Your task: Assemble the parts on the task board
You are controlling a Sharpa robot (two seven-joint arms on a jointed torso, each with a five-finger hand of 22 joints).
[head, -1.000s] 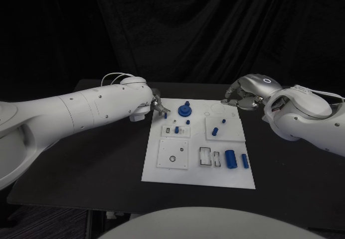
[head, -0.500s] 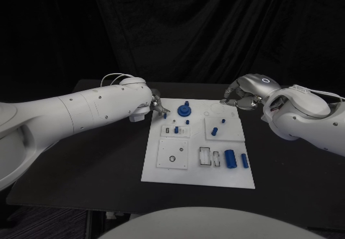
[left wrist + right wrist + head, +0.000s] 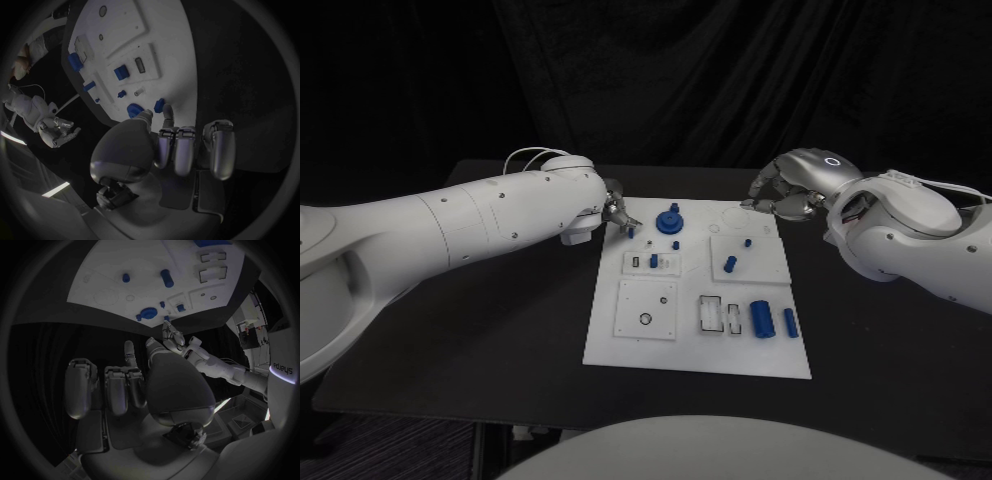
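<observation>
The white task board (image 3: 697, 345) lies in the middle of the table, also seen as the board (image 3: 156, 35) and the board (image 3: 112, 280). My left hand (image 3: 610, 212) hovers at its far left corner. A small blue peg (image 3: 630, 231) stands just below its thumb and fingertip, as the left wrist view shows on the peg (image 3: 159, 105). A round blue knob (image 3: 671, 217) stands just right of it. My right hand (image 3: 783, 195) hangs over the far right corner, fingers curled in with nothing visible in them (image 3: 131, 385).
A thick blue cylinder (image 3: 762, 318) and a thinner one (image 3: 790, 321) lie at the board's near right, beside two rectangular slots (image 3: 711, 313). A blue peg (image 3: 731, 264) lies on the right raised square. Bare black table flanks the board.
</observation>
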